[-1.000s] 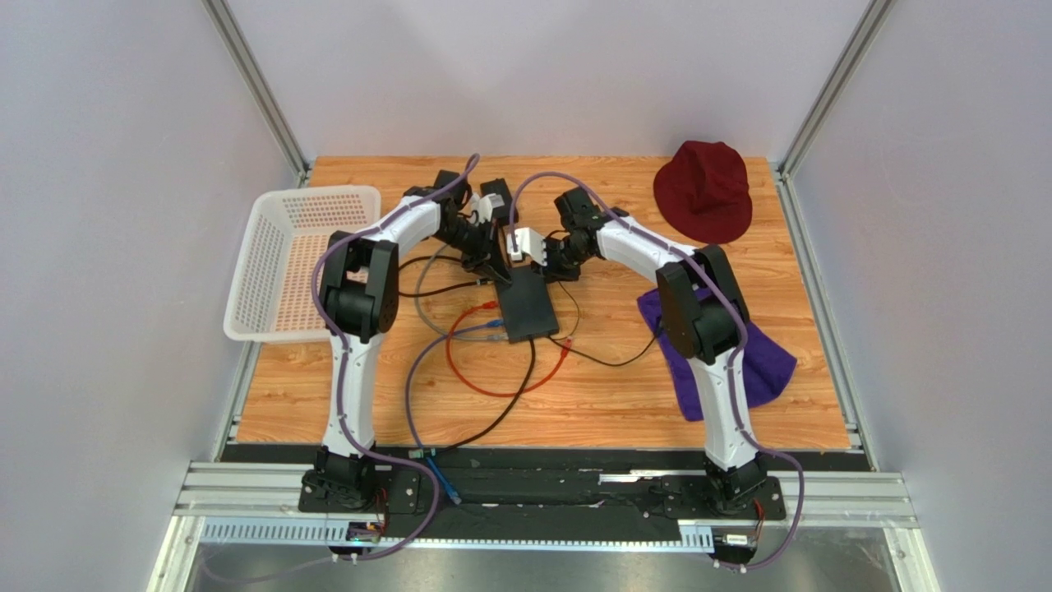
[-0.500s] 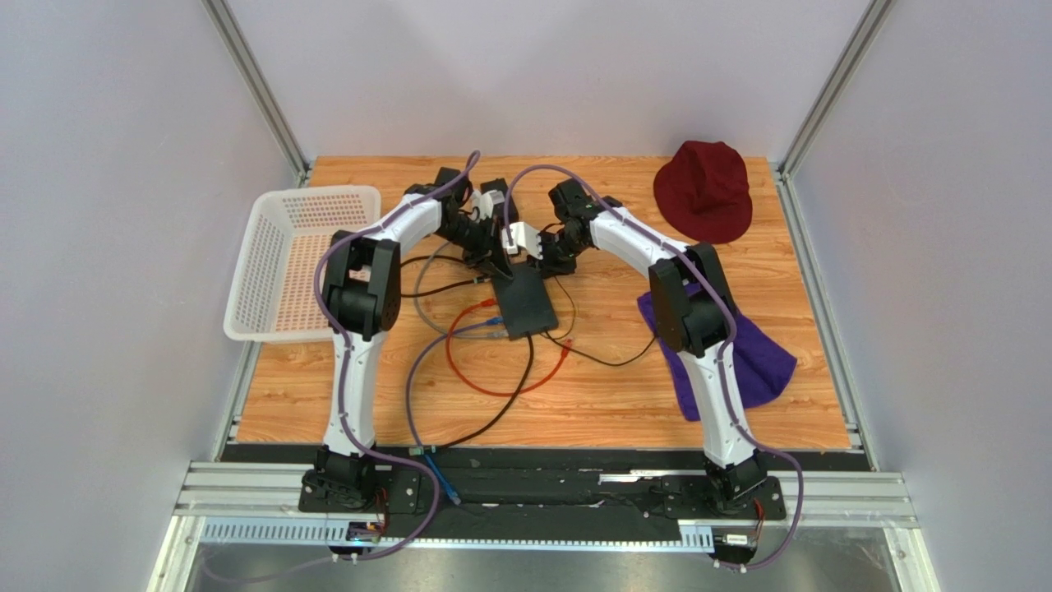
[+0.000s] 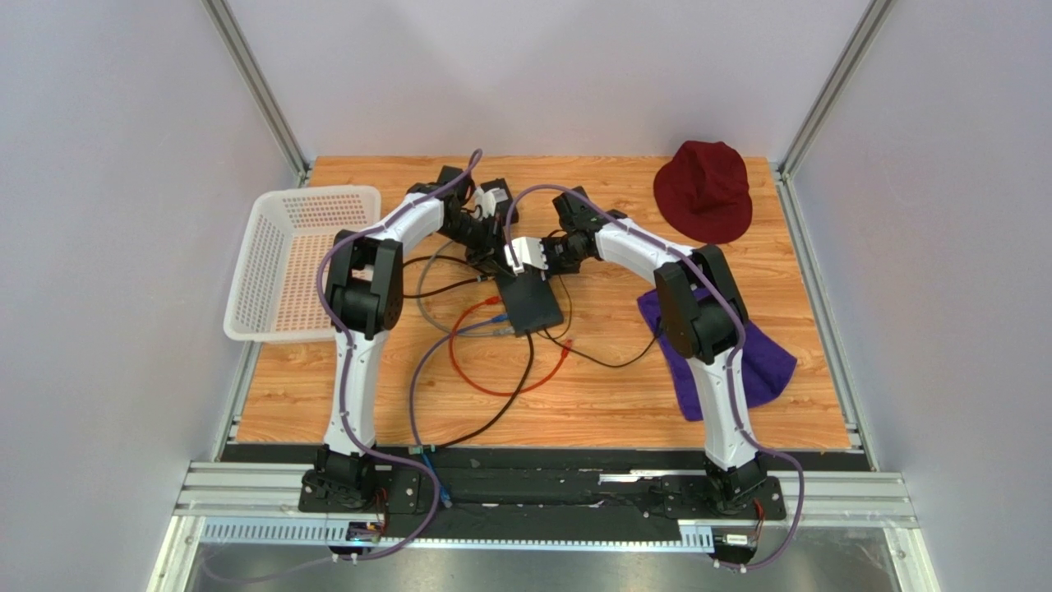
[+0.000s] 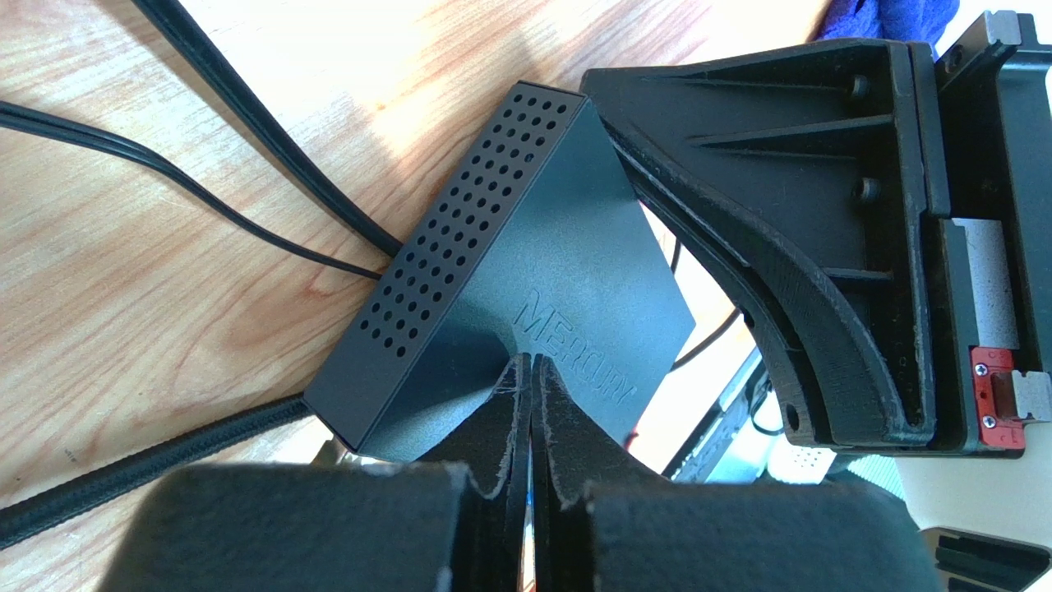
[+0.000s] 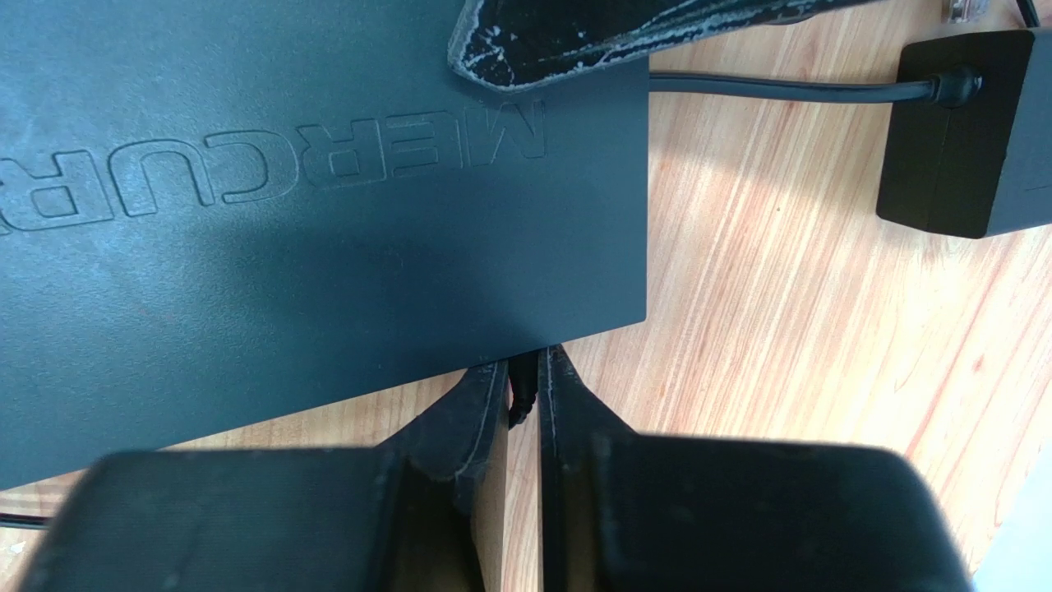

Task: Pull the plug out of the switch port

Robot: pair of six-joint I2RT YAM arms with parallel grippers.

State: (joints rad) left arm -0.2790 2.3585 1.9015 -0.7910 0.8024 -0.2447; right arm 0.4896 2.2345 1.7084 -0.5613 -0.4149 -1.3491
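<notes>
Wood-grain table with a flat black switch near its middle; both my arms meet over its far end. My left gripper is pressed fully closed, its tips resting on the switch's lid. My right gripper is narrowed onto a thin dark plug at the switch's edge. A black adapter brick lies nearby.

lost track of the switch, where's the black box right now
In the top view the flat black switch box lies at mid-table, right of the white basket, with the red cable looping on its near side.
</notes>
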